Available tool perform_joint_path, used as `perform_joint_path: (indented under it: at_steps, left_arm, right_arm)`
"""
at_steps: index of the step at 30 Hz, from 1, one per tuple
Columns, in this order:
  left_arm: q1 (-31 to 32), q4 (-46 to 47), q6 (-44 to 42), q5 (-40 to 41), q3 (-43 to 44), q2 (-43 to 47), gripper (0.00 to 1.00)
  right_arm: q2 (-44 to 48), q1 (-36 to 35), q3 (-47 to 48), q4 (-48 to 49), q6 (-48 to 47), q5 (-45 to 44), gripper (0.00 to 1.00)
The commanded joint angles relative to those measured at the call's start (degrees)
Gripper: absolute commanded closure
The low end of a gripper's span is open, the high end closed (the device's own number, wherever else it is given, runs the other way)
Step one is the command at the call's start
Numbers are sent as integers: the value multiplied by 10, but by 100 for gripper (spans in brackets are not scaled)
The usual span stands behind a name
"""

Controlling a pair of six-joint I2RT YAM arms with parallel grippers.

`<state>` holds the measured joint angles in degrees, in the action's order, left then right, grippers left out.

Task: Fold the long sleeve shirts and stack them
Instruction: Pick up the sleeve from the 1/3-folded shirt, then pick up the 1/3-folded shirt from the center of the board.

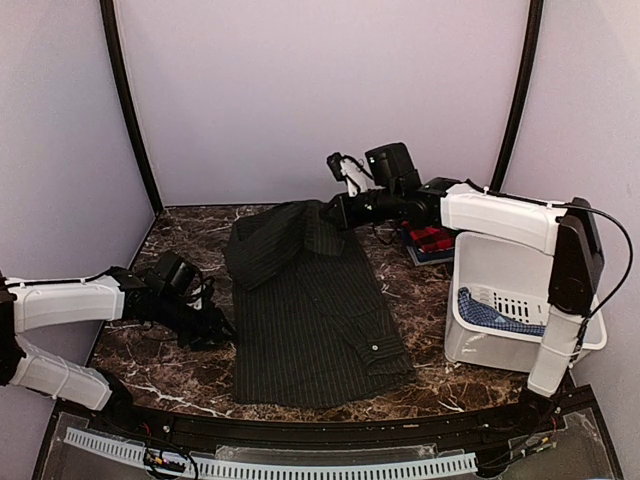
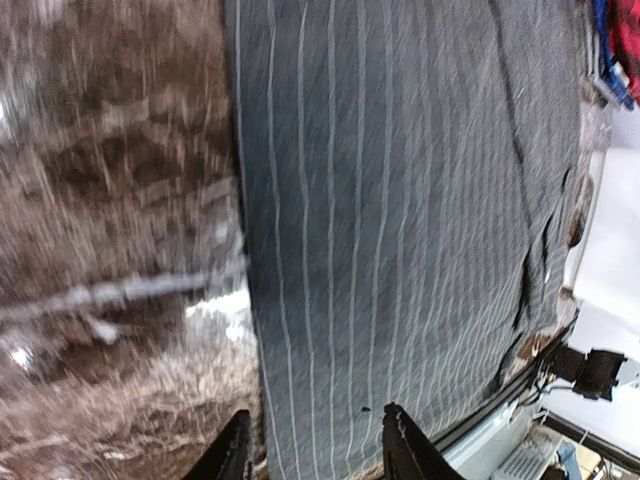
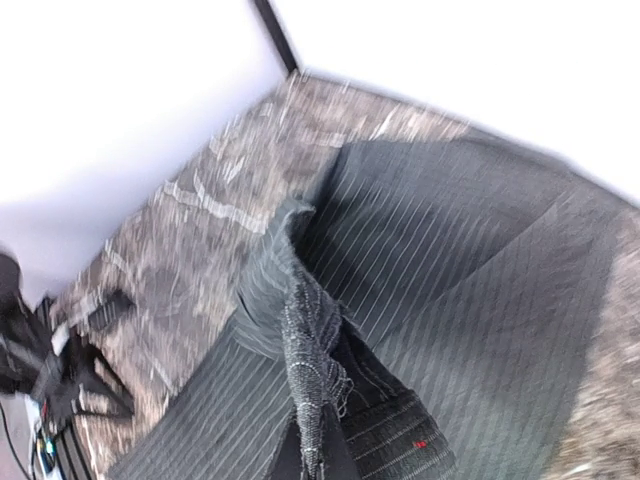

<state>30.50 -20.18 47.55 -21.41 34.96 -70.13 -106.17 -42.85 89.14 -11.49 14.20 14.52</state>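
We see the dark charcoal pinstriped button-up shirt point(image 1: 310, 310) lying spread near the middle of the brown marble-patterned desk point(image 1: 130, 350). Its collar end points toward the far wall and its hem toward the arm bases. A cuffed sleeve with a small white button point(image 1: 374, 347) lies across its right side.

The right hand point(image 1: 338, 210) reaches over the far edge of the desk. It is clamped tight on a bunched fold of the charcoal shirt near the collar. In the right wrist view the cloth rises in a narrow ridge up to that pinch.

The left hand point(image 2: 315, 420) sits low at the shirt's left edge. Its two black fingers point(image 2: 235, 450) stand moderately apart and grip nothing. In the left wrist view the shirt's edge runs below the gap between them, with bare desk to one side and striped cloth to the other. We cannot tell whether the fingers touch the cloth.

The red-and-black plaid shirt point(image 1: 432, 240) lies at the far right of the desk, just behind the white plastic slatted bin point(image 1: 480, 270). A blue patterned cloth point(image 1: 495, 312) lies inside the bin.
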Motion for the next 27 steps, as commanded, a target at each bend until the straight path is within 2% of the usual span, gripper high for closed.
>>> perform_joint_path:
  at_steps: [1, 9, 23, 27]
  left_arm:
    - [34, -12, 37, -39, -32, 16, 58]
    - [103, -37, 79, -71, -56, 33, 68]
    - [163, -34, 105, -98, -64, -19, 72]
    - [165, -44, 106, -81, -59, -37, 83]
  right_arm:
    - [38, 19, 29, -24, 8, -48, 100]
    - [77, 23, 49, -29, 0, -63, 100]
    - [77, 29, 104, -52, -19, -86, 100]
    - [68, 32, 119, -58, -21, -87, 100]
